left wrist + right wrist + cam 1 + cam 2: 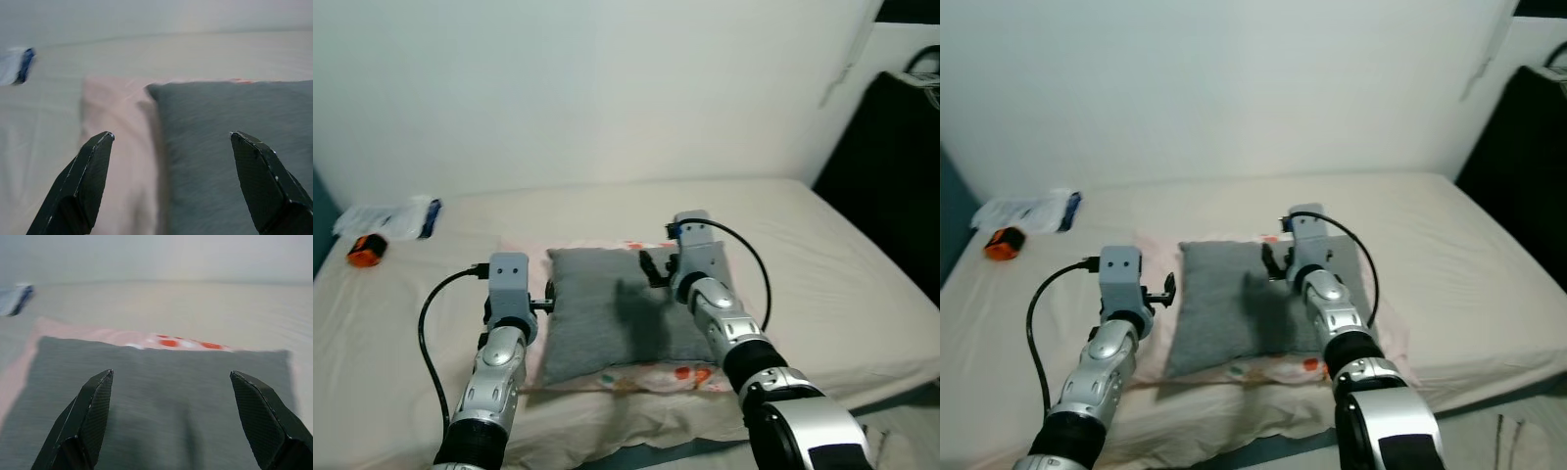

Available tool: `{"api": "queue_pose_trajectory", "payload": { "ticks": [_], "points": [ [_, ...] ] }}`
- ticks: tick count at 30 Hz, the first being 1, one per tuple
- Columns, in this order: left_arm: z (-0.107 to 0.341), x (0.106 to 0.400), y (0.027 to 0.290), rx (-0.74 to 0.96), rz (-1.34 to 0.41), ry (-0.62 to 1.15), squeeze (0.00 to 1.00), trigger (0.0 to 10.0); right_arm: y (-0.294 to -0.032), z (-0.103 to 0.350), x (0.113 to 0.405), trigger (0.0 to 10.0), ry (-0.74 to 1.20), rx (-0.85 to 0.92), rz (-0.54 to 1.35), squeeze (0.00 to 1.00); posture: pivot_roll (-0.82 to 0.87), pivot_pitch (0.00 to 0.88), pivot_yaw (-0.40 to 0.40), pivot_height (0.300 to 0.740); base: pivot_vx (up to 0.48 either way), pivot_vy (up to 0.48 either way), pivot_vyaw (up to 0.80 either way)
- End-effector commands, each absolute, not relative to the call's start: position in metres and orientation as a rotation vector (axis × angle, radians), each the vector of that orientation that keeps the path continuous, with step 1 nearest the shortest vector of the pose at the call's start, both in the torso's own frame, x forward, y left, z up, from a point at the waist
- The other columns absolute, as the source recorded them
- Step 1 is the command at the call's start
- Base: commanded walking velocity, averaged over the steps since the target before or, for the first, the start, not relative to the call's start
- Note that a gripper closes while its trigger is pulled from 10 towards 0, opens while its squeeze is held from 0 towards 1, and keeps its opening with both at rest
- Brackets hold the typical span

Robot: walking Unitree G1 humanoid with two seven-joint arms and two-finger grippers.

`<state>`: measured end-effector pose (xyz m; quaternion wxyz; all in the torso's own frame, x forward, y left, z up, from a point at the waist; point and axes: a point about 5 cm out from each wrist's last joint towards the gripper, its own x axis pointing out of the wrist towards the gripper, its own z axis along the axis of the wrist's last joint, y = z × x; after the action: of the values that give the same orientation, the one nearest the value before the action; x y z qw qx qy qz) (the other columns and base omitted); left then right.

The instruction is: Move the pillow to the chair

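Observation:
A grey pillow (607, 308) lies on a pink pillow with red prints (651, 376) in the middle of the bed (832, 264). My left gripper (545, 303) is open at the grey pillow's left edge; in the left wrist view the gripper (172, 136) straddles that edge, over both pillows. My right gripper (652, 266) hovers open over the grey pillow's far right part, and its shadow falls on the fabric. In the right wrist view the gripper (171, 373) has the grey pillow (156, 401) between its spread fingers, which hold nothing.
An orange object (367, 250) and a white plastic bag with a blue item (399, 215) lie at the bed's far left. A tall black object (891, 176) stands beside the bed on the right. A white wall runs behind the bed.

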<state>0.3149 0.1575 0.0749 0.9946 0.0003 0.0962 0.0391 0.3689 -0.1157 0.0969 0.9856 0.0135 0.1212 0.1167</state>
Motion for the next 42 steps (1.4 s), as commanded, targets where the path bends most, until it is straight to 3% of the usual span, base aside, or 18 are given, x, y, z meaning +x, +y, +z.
{"api": "queue_pose_trajectory", "payload": {
  "ticks": [1, 11, 17, 31, 42],
  "points": [
    [0.071, 0.314, 0.157, 0.002, 0.075, 0.22, 0.0, 10.0, -0.112, 0.1, 0.37, 10.0, 0.238, 0.047, 0.24, 0.0, 0.0, 0.0, -0.083, 0.74, 0.0, 0.0, 0.0],
    [0.062, 0.314, 0.165, 0.054, 0.006, 0.298, 0.0, 10.0, -0.121, 0.098, 0.368, 10.0, 0.245, 0.093, 0.228, 0.0, -0.01, 0.0, -0.086, 0.715, 0.0, 0.0, 0.0],
    [0.063, 0.317, 0.184, 0.075, 0.08, 0.309, 0.0, 10.0, -0.126, 0.097, 0.368, 10.0, 0.248, 0.101, 0.208, 0.0, -0.01, 0.0, -0.082, 0.685, 0.0, 0.0, 0.0],
    [0.062, 0.317, 0.184, 0.049, 0.063, 0.311, 0.0, 10.0, -0.128, 0.102, 0.37, 10.0, 0.228, 0.098, 0.207, 0.0, -0.01, 0.0, -0.087, 0.635, 0.0, 0.0, 0.0],
    [0.061, 0.317, 0.177, -0.064, 0.011, 0.343, 0.0, 10.0, -0.136, 0.105, 0.371, 10.0, 0.215, 0.099, 0.171, 0.0, -0.02, 0.0, -0.081, 0.635, 0.0, 0.0, 0.0]
  ]
}}
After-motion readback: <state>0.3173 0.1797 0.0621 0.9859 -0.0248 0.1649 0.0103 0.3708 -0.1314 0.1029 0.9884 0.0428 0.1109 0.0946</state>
